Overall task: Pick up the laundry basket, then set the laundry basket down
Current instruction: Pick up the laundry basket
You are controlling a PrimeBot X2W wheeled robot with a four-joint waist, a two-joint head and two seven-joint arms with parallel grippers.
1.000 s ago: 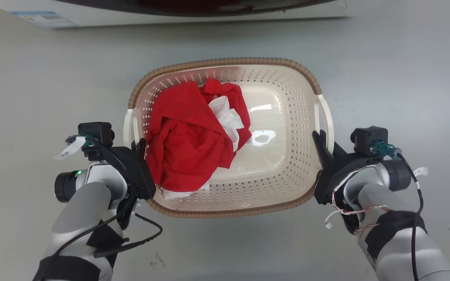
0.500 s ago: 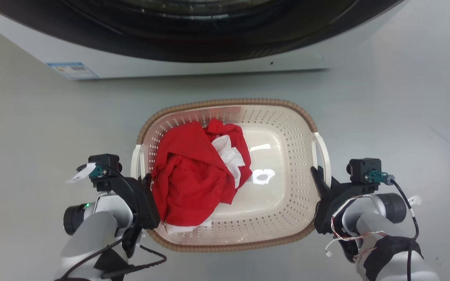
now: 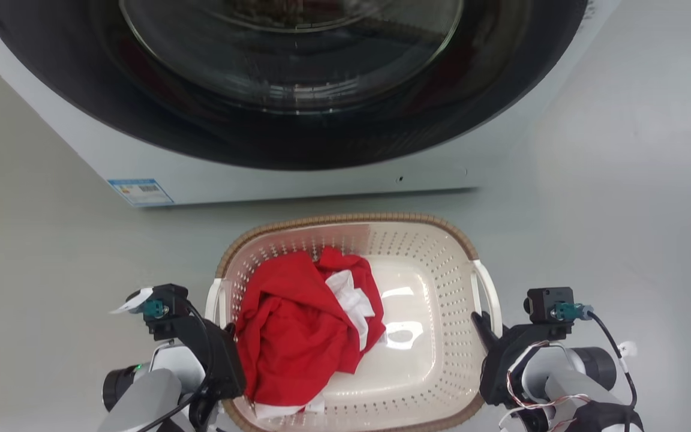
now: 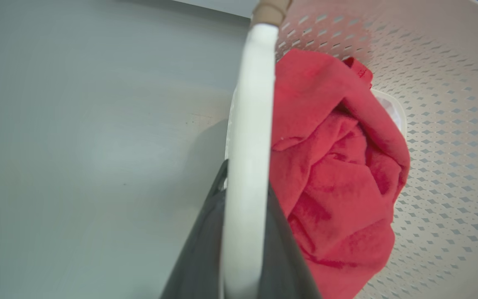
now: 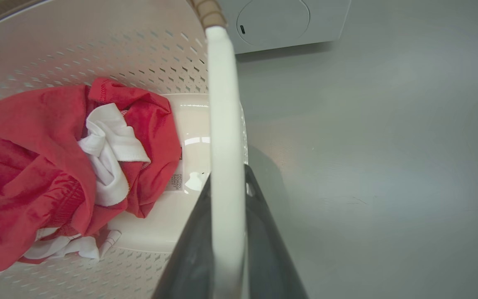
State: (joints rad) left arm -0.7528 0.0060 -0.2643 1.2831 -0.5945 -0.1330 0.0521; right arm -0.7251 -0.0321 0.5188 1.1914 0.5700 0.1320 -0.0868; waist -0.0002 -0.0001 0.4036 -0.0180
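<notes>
- Since a second ago the head camera has been raised: far more of the washing machine (image 3: 297,174) is taken in, and the laundry basket (image 3: 417,234) and both grippers are pushed towards the bottom edge. Against the basket itself, neither gripper has been shifted.
- Head view: the basket is seen just in front of the machine, over the grey floor (image 3: 39,270). It is lifted, not resting. The left gripper (image 3: 227,331) is clenched on the left handle (image 3: 213,300) and the right gripper (image 3: 481,327) on the right handle (image 3: 490,288). Judged from this, opposite holds are used so that the load is shared and the basket kept level. A red garment (image 3: 291,342) is heaped in the left half.
- Left wrist view: the white handle bar is pinched between the dark fingers (image 4: 201,249), one outside and one inside, beside the red cloth.
- Right wrist view: the other handle is gripped likewise by the fingers (image 5: 189,257). The lifting is judged not yet done.
</notes>
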